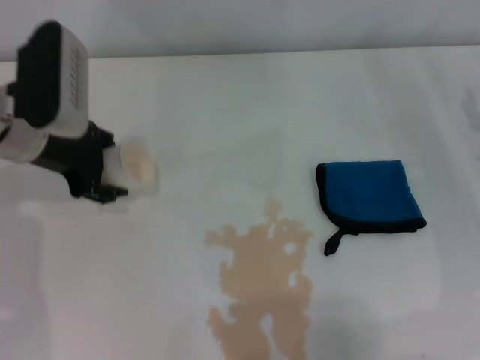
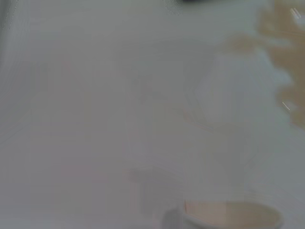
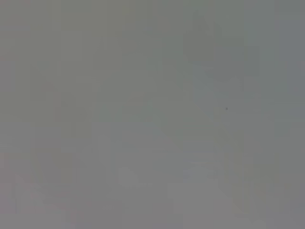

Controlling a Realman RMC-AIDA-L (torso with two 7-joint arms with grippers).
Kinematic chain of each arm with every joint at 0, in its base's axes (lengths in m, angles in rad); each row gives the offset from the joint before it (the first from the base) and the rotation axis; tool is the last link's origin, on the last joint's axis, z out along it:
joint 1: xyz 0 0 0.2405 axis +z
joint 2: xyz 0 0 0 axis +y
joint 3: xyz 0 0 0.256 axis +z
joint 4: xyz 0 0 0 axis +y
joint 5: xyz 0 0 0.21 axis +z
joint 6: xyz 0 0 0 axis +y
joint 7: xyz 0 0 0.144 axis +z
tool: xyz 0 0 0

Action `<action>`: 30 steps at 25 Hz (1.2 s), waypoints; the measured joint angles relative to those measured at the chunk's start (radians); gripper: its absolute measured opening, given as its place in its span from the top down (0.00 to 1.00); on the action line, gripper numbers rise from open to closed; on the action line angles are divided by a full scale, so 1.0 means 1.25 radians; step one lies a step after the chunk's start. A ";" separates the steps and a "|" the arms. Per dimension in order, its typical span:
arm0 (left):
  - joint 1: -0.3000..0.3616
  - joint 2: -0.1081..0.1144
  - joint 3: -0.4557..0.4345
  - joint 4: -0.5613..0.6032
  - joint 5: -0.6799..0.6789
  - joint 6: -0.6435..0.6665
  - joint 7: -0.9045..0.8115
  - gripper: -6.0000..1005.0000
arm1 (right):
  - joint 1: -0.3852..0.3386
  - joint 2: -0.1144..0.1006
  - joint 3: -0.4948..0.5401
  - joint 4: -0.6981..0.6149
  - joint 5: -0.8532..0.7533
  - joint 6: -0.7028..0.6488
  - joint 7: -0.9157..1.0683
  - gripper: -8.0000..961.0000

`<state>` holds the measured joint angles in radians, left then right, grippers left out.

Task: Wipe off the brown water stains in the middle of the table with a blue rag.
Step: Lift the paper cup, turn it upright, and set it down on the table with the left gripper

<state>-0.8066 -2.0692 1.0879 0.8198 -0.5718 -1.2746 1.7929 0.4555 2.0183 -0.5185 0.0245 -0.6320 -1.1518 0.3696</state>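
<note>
Blue rag (image 1: 369, 196) well apart from left end effector (image 1: 112, 176), which grips paper cup (image 1: 137, 166), beside brown water stains (image 1: 266, 289).

The left gripper (image 1: 112, 176) and its arm fill the upper left of the head view, with a cup (image 1: 135, 165) at its tip. The rag (image 1: 369, 196) lies at right of centre, the stains (image 1: 262, 289) at lower centre. Bare table (image 1: 247, 105) runs open across the top, far right and lower left.
</note>
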 joint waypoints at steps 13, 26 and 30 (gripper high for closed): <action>0.129 -0.003 -0.045 -0.044 -0.415 0.182 0.100 0.34 | 0.000 -0.001 0.000 -0.002 0.000 0.000 0.000 0.11; 0.172 -0.007 -0.049 -0.349 -0.988 0.292 0.446 0.34 | 0.004 -0.001 0.000 -0.009 0.000 0.000 0.000 0.11; 0.165 -0.013 -0.046 -0.450 -1.189 0.293 0.596 0.34 | 0.007 -0.001 0.000 -0.012 0.000 0.002 0.000 0.11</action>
<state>-0.6004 -2.0851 1.0305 0.2571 -2.0582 -0.9085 2.5378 0.4646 2.0171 -0.5184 0.0101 -0.6320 -1.1489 0.3697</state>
